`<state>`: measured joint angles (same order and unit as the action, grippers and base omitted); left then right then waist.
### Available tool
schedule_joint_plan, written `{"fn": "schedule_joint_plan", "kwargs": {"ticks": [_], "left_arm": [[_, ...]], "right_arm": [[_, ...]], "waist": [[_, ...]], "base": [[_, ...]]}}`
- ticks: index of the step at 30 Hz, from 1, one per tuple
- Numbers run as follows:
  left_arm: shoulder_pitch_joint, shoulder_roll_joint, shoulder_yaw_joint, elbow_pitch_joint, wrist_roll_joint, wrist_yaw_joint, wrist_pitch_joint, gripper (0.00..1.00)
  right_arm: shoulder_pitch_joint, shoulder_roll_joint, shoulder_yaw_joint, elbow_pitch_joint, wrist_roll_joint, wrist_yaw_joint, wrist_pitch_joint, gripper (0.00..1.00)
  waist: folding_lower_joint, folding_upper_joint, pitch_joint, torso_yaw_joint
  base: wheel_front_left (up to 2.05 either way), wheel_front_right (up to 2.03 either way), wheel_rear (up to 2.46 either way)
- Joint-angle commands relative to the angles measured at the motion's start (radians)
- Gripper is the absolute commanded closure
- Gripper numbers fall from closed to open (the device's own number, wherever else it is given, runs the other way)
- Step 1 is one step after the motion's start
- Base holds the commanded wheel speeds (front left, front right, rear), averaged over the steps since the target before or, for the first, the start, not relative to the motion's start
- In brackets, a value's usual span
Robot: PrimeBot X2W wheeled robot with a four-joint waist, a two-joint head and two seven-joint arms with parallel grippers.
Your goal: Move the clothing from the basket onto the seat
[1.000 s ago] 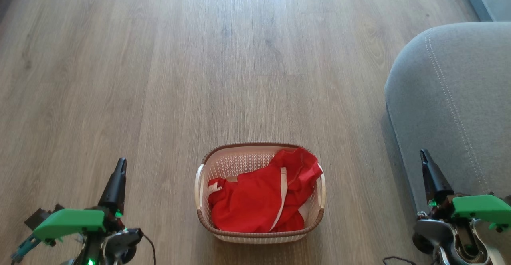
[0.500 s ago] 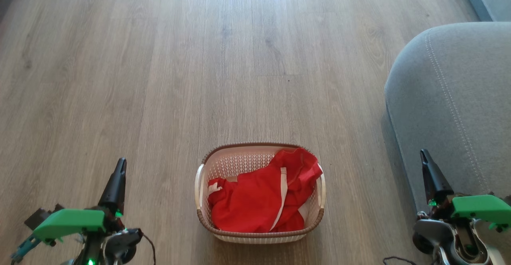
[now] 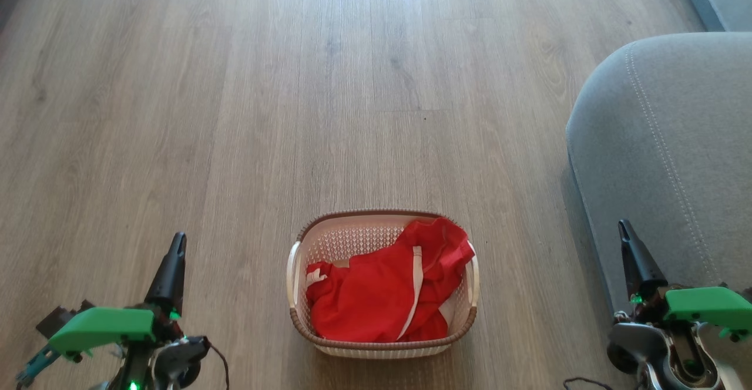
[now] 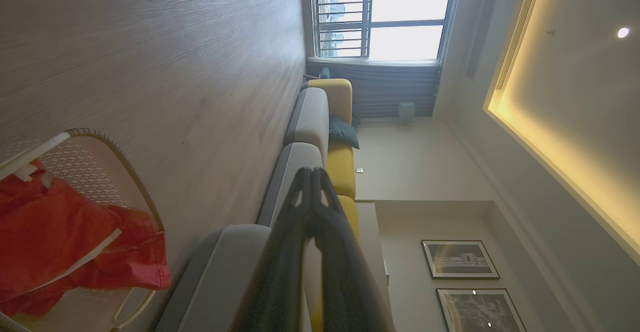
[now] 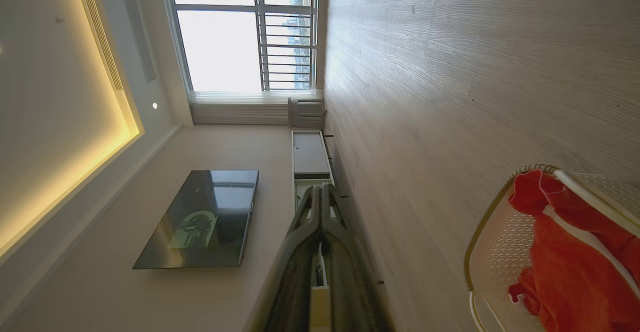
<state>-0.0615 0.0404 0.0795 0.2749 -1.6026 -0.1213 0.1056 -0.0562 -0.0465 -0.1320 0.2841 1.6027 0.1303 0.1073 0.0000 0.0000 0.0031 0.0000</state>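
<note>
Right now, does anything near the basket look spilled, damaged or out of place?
Nothing stands out. The basket stands upright on the floor, with no visible damage. The clothing lies crumpled inside it, one fold riding up over the rim on the side toward the seat; none has spilled out.

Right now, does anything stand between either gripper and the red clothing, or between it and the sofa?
Nothing visible. The red clothing lies uncovered in the basket; only wood floor separates it from the left gripper, the right gripper and the grey sofa.
</note>
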Motion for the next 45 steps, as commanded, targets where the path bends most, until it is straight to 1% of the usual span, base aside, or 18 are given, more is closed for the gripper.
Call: {"fn": "schedule_joint_plan", "kwargs": {"ticks": [1,25,26,30,38,45], "left_arm": [[-0.046,0.01,0.034,-0.03,-0.006,-0.009,0.007,1.0],[-0.046,0.01,0.034,-0.03,-0.006,-0.009,0.007,1.0],[0.001,0.0,-0.001,0.006,0.001,0.001,-0.001,0.0],[0.036,-0.006,-0.008,0.061,0.002,0.002,-0.003,0.0],[0.007,-0.004,-0.011,0.072,0.023,0.001,-0.026,0.0],[-0.016,-0.004,-0.004,0.071,0.084,0.0,-0.047,0.0]], "right_arm": [[-0.052,-0.004,0.019,-0.039,0.006,0.0,0.006,1.0],[-0.052,-0.004,0.019,-0.039,0.006,0.0,0.006,1.0],[0.0,0.0,0.001,0.008,0.0,0.001,0.0,0.0],[0.026,0.006,0.007,0.068,0.0,0.0,0.0,0.0],[-0.005,-0.002,0.019,0.065,-0.013,0.0,-0.005,0.0],[-0.033,-0.022,0.052,0.066,-0.042,0.0,-0.03,0.0]], "waist": [[0.0,0.0,0.0,0.0],[0.0,0.0,0.0,0.0],[0.0,0.0,0.0,0.0],[0.0,0.0,0.001,0.0],[0.0,0.0,0.002,0.0],[0.0,0.0,0.005,0.0]], "base": [[0.0,0.0,0.0],[0.0,0.0,0.0],[0.0,0.0,0.0],[0.0,0.0,0.0],[0.0,0.0,0.0],[0.0,0.0,0.0]]}}
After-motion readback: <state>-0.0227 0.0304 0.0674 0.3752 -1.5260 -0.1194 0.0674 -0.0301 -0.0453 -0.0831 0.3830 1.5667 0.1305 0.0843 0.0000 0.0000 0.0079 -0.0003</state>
